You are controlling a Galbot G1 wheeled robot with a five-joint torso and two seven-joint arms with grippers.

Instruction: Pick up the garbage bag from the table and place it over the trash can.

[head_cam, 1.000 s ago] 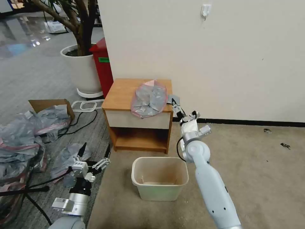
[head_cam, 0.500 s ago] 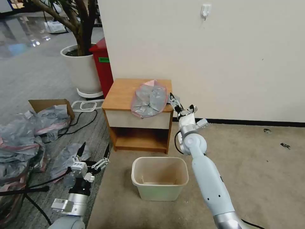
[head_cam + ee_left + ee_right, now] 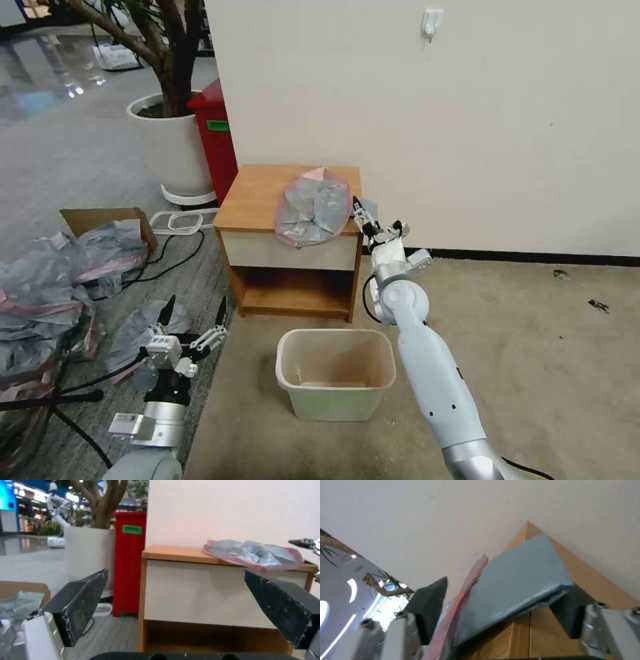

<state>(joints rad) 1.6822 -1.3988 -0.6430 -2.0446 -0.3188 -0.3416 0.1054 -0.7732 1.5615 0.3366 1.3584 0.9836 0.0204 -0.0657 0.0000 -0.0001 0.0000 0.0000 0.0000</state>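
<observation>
Head view is showing the table (image 3: 260,200) standing against the wall (image 3: 467,100), with the white plant pot (image 3: 170,150) and red bin (image 3: 217,143) behind its left corner, heaped grey bags (image 3: 47,293) lying well to its left, and the trash can (image 3: 335,373) sitting on the floor just before it. The garbage bag (image 3: 313,207) is lying crumpled on the table's right half, and the right gripper (image 3: 363,212) is reaching in at the table's right edge. Right wrist view is showing its fingers (image 3: 428,605) closing on the bag's overhanging flap (image 3: 516,580), while the left gripper (image 3: 193,317) is hanging wide open and empty, low and well left of the table.
</observation>
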